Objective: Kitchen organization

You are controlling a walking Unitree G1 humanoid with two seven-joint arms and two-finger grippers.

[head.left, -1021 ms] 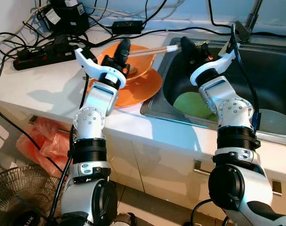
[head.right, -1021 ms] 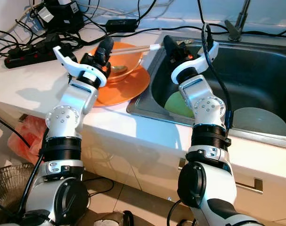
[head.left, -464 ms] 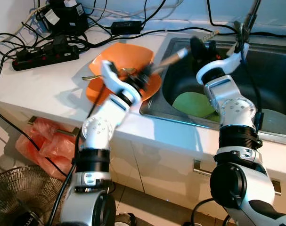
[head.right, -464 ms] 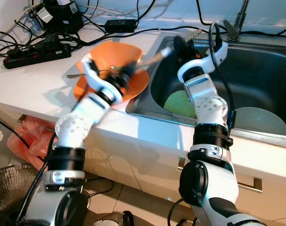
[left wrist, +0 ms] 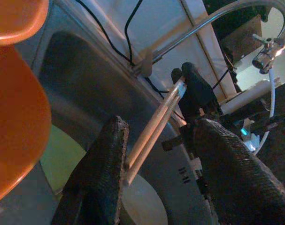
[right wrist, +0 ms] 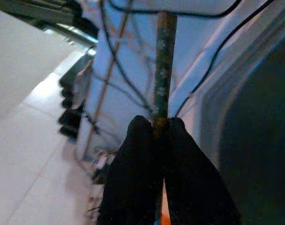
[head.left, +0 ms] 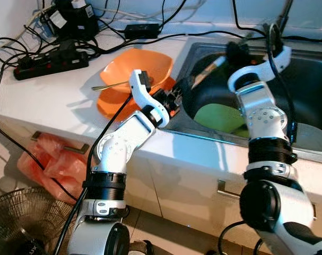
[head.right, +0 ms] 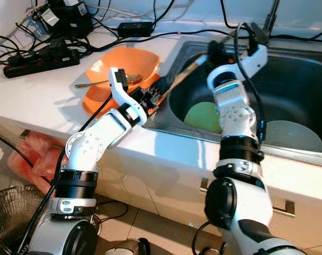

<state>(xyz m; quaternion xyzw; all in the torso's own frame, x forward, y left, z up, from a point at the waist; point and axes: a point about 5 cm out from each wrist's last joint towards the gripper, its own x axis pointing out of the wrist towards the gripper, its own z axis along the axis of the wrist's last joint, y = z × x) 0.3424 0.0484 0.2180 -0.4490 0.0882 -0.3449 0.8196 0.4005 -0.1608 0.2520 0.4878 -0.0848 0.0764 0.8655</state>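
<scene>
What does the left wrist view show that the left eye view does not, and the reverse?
Left wrist view: the faucet's curved spout.
Left eye view: the power strip, the spoon, the red bag.
Both: the chopsticks, pinched by the right hand and passing between the open fingers of the left hand; the green plate; the orange bowl.
</scene>
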